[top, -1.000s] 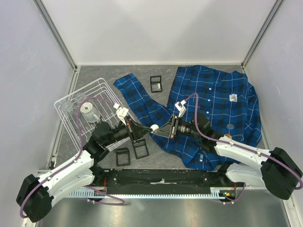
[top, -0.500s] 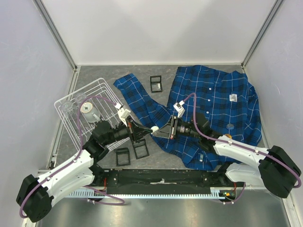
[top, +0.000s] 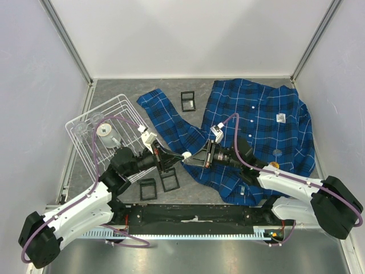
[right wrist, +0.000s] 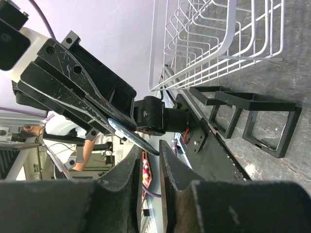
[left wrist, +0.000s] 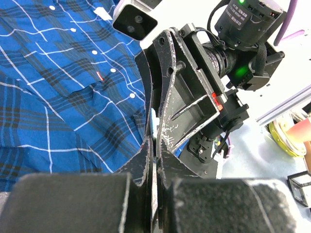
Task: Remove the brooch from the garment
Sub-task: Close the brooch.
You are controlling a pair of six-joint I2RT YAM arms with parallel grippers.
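Observation:
The garment (top: 256,120) is a blue plaid shirt lying flat over the right half of the table, also in the left wrist view (left wrist: 58,73). The brooch (top: 186,154) is a small pale disc held above the table, off the shirt's left edge. My left gripper (top: 183,155) is shut on it; between its own jaws (left wrist: 153,135) only a pale sliver of the brooch (left wrist: 153,120) shows. My right gripper (top: 194,159) faces it tip to tip. In the right wrist view the brooch (right wrist: 131,137) is edge-on, its free end at the narrow gap of my right gripper (right wrist: 149,148).
A white wire rack (top: 100,134) with a small white cup (top: 106,132) stands at the left. Black square frames lie on the grey table: one at the back (top: 187,101), two near the front (top: 148,189) (top: 169,179), below the left arm.
My right gripper has stayed at the left gripper's tips and its jaws have hardly changed. The left gripper keeps its hold on the brooch and has barely moved.

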